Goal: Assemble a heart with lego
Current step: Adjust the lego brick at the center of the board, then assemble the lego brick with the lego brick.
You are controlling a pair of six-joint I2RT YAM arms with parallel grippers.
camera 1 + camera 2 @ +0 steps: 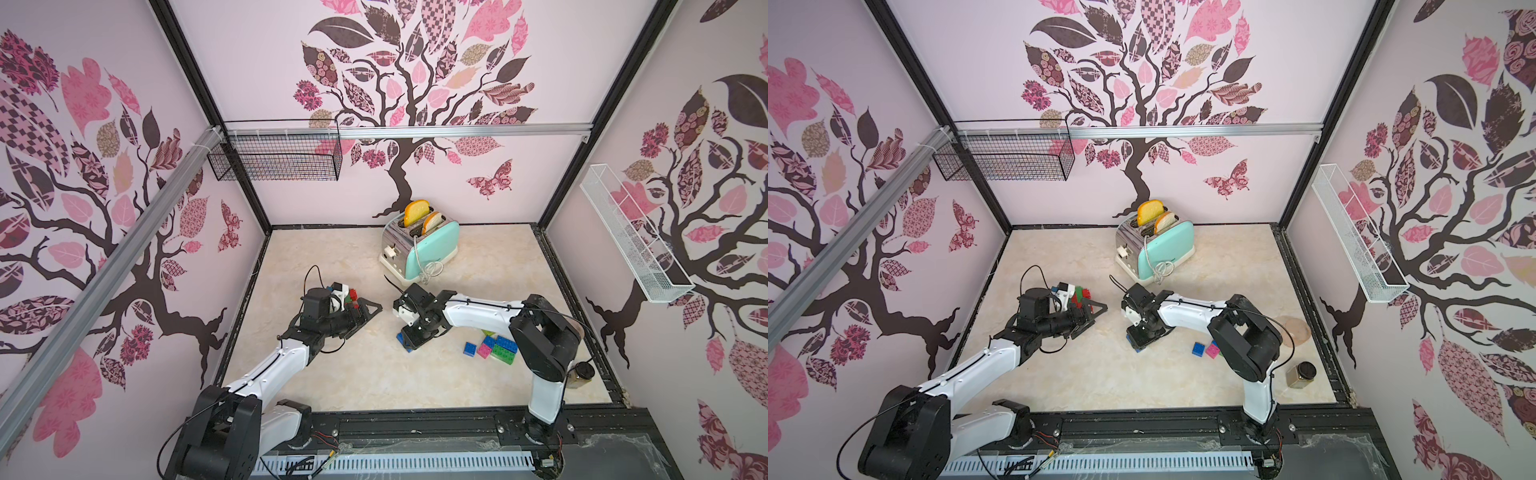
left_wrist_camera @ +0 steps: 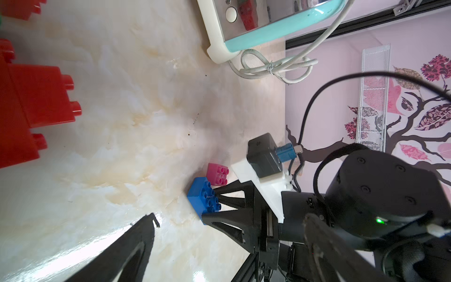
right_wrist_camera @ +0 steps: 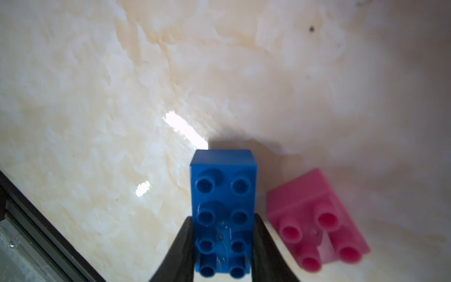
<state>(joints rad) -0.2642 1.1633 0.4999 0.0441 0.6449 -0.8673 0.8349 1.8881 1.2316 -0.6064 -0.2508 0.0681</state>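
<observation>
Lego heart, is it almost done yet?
Not nearly. Done: a few red and green bricks are clumped by the open left claw, but no heart shape shows yet. In hand: the right claw is shut on a long blue brick. Left: the loose bricks lying apart, blue, pink, green and lime, aren't joined to anything.
</observation>
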